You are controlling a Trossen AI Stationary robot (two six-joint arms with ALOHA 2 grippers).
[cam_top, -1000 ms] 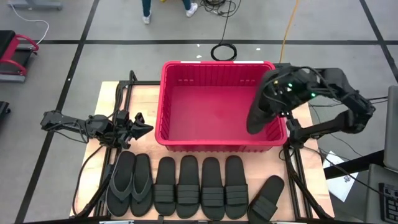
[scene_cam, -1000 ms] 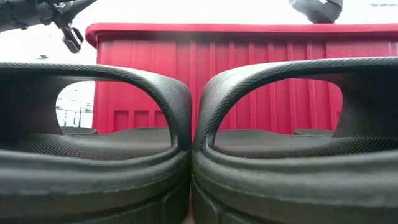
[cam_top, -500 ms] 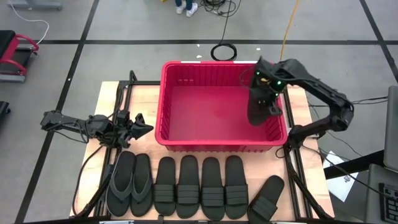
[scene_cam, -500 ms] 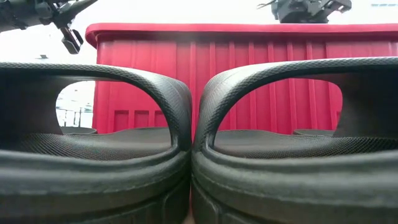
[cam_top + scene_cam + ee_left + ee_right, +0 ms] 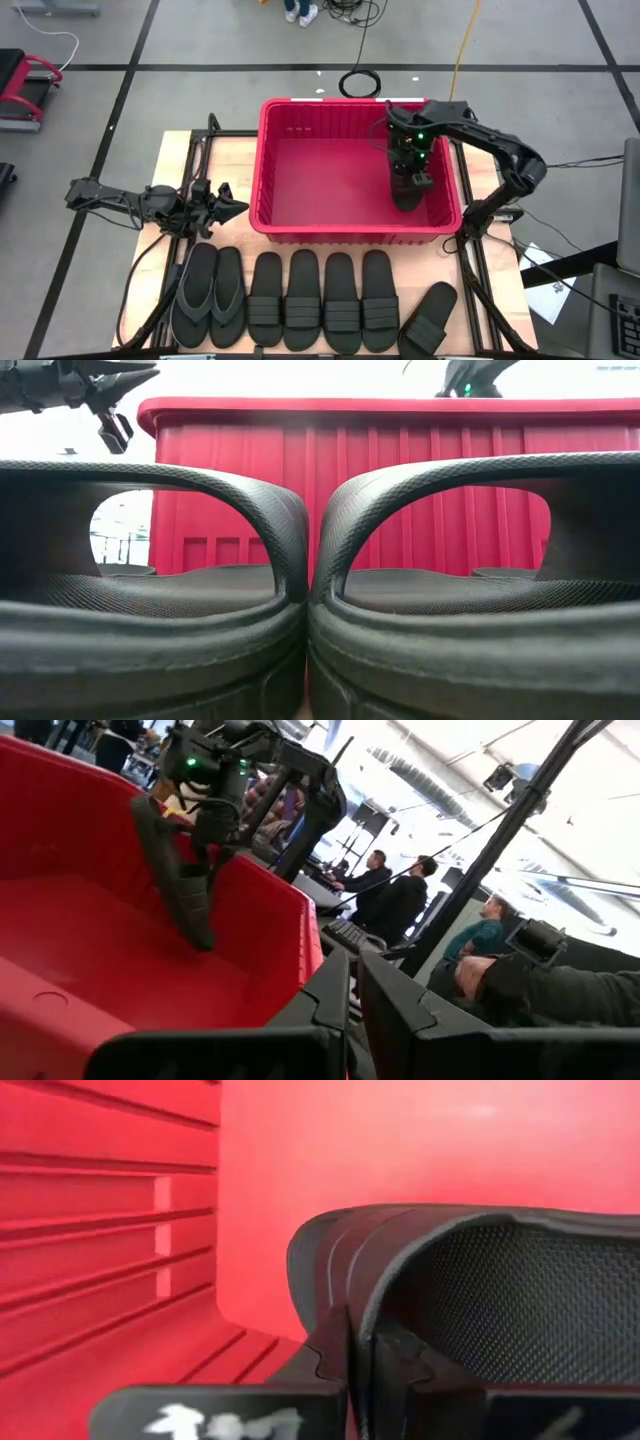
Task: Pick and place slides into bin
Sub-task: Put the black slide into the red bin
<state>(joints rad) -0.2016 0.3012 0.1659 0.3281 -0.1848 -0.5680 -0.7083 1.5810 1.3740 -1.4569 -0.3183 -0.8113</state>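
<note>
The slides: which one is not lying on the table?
The slide hanging in the right gripper over the bin, at its right end. The other seven lie in front of the bin.

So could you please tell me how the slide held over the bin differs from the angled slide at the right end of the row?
The held slide hangs inside the bin, gripped by its strap in the right hand; the angled slide is ungripped. The held one hangs steeply, toe down; the angled one lies flat on the table, skewed from its neighbours. Both are black with a broad ribbed strap.
</note>
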